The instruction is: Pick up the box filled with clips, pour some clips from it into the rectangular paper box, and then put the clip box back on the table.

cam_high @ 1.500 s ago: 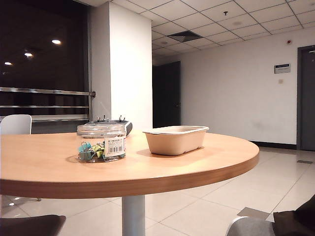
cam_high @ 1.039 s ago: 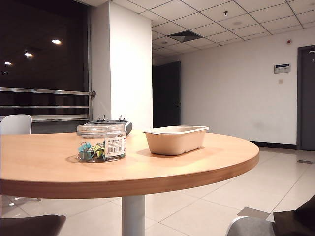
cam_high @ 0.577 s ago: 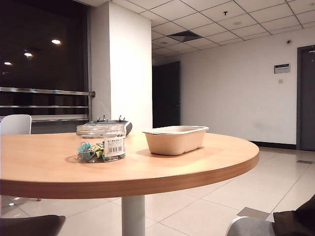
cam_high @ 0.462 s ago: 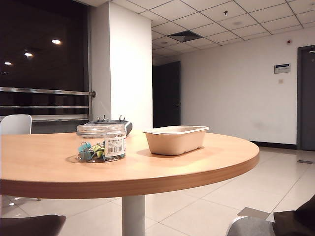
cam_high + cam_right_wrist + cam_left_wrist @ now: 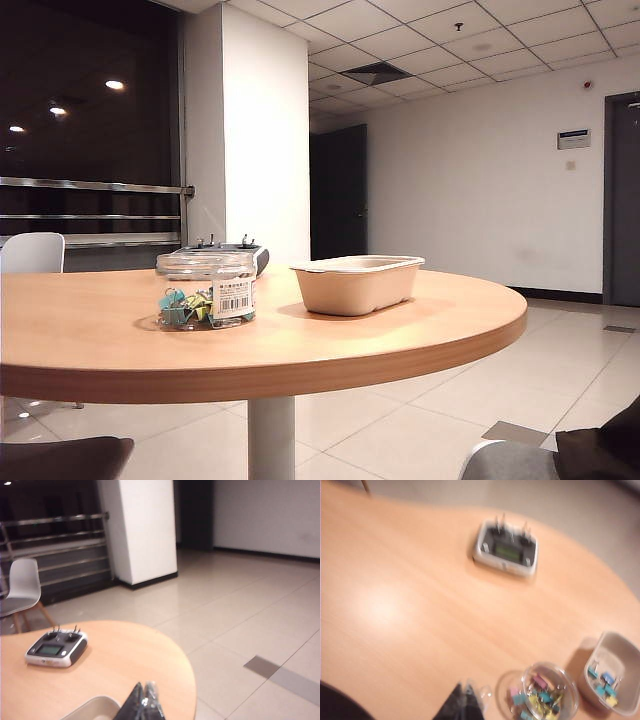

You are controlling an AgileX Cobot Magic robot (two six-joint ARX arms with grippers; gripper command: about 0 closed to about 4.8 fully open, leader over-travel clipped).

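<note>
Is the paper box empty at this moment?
No. The left wrist view shows a few clips already lying inside the paper box.

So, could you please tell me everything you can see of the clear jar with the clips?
The clip jar is a short, wide, round container of clear plastic with a white barcode label on its side. It stands upright on the round wooden table, left of the beige paper tray and apart from it. Teal, yellow and green binder clips lie in its bottom. No hand touches it.
</note>
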